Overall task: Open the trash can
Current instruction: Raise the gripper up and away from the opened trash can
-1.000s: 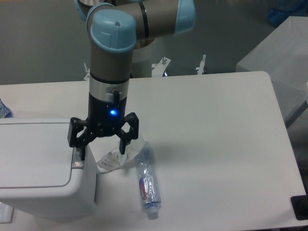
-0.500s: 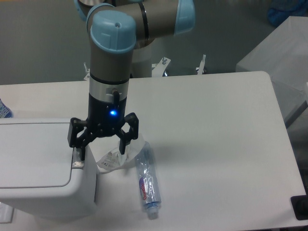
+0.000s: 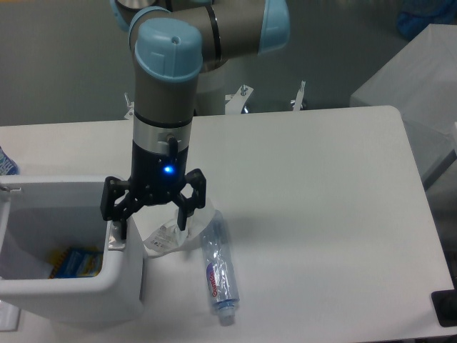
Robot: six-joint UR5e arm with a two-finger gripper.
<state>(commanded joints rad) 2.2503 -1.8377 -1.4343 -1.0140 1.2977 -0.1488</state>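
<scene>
White table, open trash can, grey floor

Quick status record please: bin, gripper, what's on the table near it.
trash can: lid no longer covering the top, inside visible
contents: blue and yellow item at the bottom
gripper: open, fingers spread, one finger on the grey button strip at the can's right rim
bottle: clear plastic, lying on its side on the table, right of the can
wrapper: crumpled clear plastic beneath the gripper
</scene>
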